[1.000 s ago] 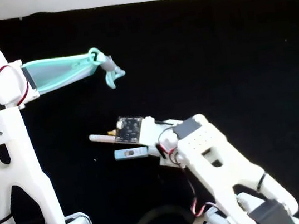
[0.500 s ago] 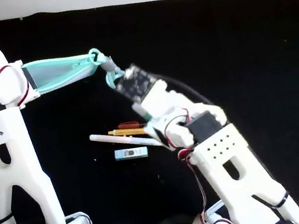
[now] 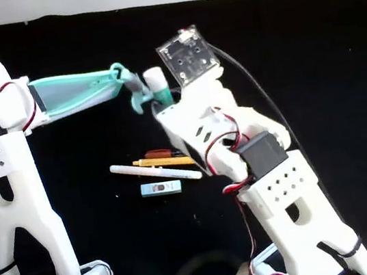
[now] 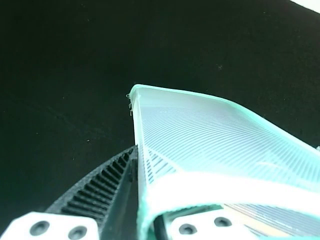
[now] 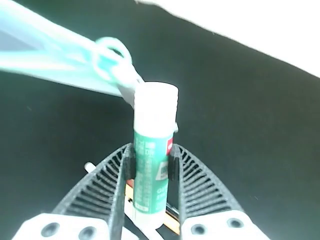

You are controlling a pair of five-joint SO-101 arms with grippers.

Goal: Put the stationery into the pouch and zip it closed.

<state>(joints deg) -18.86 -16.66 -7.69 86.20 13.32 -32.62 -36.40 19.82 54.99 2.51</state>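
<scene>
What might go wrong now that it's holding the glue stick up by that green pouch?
1. The glue stick meets the pouch at its zip pull, and no opening shows there, so pushing may just snag it.
2. The pouch is held by one end in the air, so a nudge could swing it or tug it loose.
3. The right gripper pinches the smooth tube between two narrow fingertips, so it might tilt, slip and fall.

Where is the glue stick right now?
In the high view, the glue stick is clamped in the right gripper, held up beside the zipper end of the teal pouch, above the pens.
</scene>
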